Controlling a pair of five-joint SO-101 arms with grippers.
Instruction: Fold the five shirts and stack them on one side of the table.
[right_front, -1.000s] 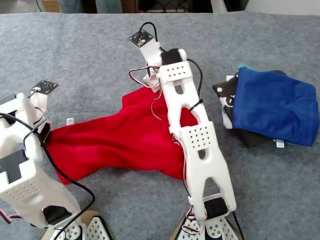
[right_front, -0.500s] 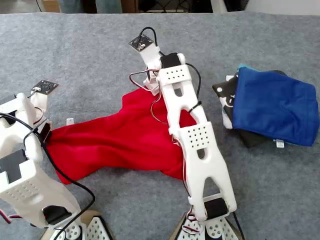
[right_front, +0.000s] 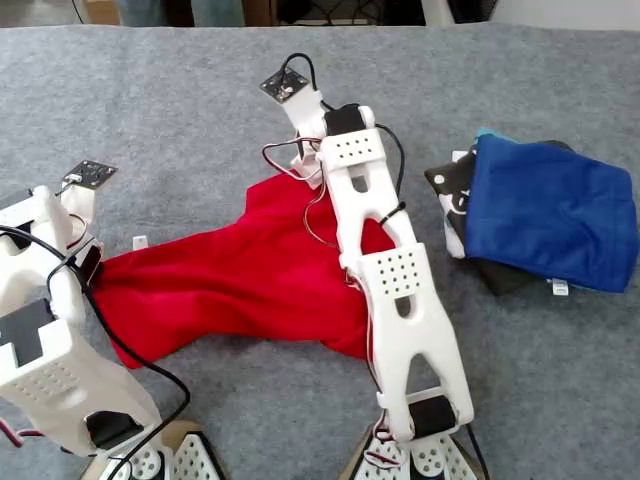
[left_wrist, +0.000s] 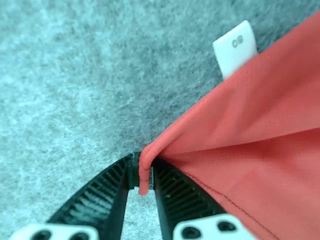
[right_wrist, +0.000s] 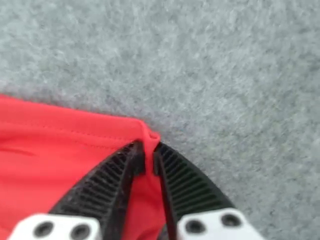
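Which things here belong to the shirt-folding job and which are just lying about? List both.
Job:
- red shirt, pinched by the left gripper and right gripper
- stack of folded shirts, blue on top

Lying about:
- gray table covering
- arm cables

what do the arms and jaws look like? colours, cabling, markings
The left arm and right arm are white plastic links with hole grids, black servos, and black, red and white cables. Each carries a dark circuit board near the wrist. The left gripper and right gripper have black ribbed jaws on white mounts.
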